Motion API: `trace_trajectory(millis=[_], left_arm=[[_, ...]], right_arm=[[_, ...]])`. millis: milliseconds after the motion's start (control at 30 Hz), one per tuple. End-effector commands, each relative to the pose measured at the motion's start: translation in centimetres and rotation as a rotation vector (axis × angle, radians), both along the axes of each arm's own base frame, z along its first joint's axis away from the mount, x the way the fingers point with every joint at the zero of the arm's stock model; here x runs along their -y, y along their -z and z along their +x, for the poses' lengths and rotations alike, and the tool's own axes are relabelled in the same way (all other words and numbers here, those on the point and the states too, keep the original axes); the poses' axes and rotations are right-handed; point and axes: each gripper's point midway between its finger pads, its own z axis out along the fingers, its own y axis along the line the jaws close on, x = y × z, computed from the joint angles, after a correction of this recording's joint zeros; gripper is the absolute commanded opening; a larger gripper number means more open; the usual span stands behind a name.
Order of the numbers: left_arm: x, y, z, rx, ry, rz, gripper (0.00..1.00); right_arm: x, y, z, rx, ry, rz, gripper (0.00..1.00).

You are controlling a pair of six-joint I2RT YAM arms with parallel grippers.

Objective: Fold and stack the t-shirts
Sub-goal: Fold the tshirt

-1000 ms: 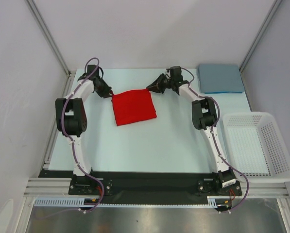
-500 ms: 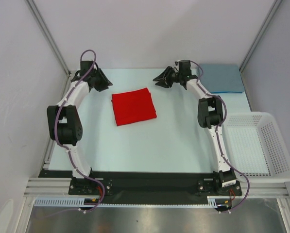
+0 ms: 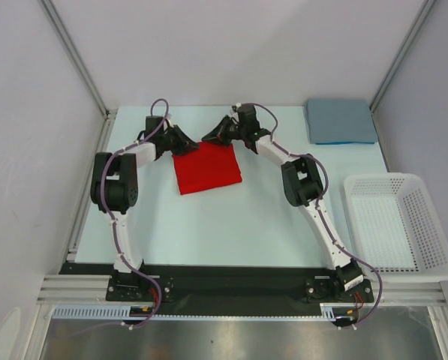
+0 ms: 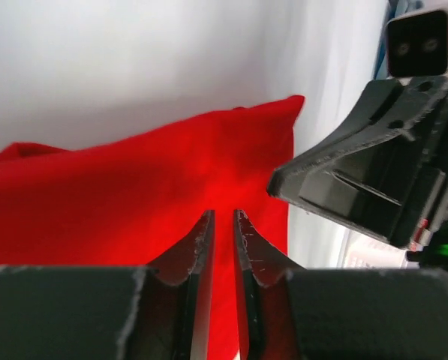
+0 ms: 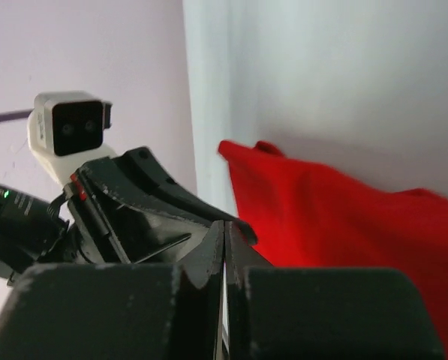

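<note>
Back over the red t-shirt (image 3: 207,169), left hand (image 4: 224,216) sits slightly apart, right hand (image 5: 224,223) together.

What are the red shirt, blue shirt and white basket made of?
Red folded t-shirt: soft matte cloth, probably cotton; limp, rumpled edges. Slate-blue folded t-shirt: same matte cloth look. White mesh basket: rigid moulded plastic, likely; evenly perforated walls.

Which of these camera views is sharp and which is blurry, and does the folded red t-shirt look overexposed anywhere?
Top external view: sharp, evenly lit, only faint shadows beside the folded bright red cloth t-shirt. Left wrist view: the shirt's edges are soft and its red glows oversaturated around the left gripper. Right wrist view: shirt likewise soft, background washed pale.
</note>
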Motion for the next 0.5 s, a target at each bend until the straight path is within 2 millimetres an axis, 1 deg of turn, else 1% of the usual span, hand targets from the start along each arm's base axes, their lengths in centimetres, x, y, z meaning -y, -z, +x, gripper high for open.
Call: trace_trajectory(millis=[0,67,100,133,167,200,300,333,367,400,433,467], left_arm=[[0.0,-1.5,1.9,0.087,-0.008,-0.054,0.19],[-0.2,-0.7,2.0,0.078,-0.013,-0.051,0.18],[-0.3,0.3,2.1,0.061,-0.02,-0.043,0.18],[-0.7,0.8,2.1,0.051,-0.03,-0.039,0.17],[-0.8,1.3,2.2,0.044,-0.035,-0.039,0.17],[-1.1,2.2,2.2,0.028,-0.044,-0.034,0.16],[-2.6,3.5,2.6,0.008,-0.072,-0.013,0.15],[-3.0,4.0,2.7,0.008,-0.066,0.012,0.15],[-3.3,4.7,2.4,-0.021,-0.061,0.035,0.14],[-3.4,4.2,3.0,-0.008,-0.054,0.056,0.13],[-3.8,4.3,3.3,0.009,-0.044,0.093,0.12],[-3.8,4.3,2.8,-0.017,-0.035,0.1,0.12]], right_arm=[[2.4,2.8,3.6,-0.022,0.145,-0.015,0.0],[2.8,3.8,4.2,-0.044,0.18,-0.01,0.0],[3.3,5.1,4.4,-0.062,0.193,-0.026,0.0],[3.8,5.6,4.8,-0.066,0.214,-0.037,0.0],[4.0,6.0,5.0,-0.063,0.225,-0.042,0.0],[4.4,6.3,5.2,-0.067,0.234,-0.049,0.0],[6.5,7.3,6.7,-0.064,0.283,-0.07,0.0],[6.9,7.7,6.9,-0.071,0.291,-0.075,0.0],[7.4,7.8,7.1,-0.071,0.298,-0.074,0.0],[7.9,7.9,7.4,-0.073,0.307,-0.075,0.0],[8.5,8.0,7.7,-0.077,0.314,-0.078,0.0],[9.3,7.8,8.1,-0.073,0.321,-0.074,0.0]])
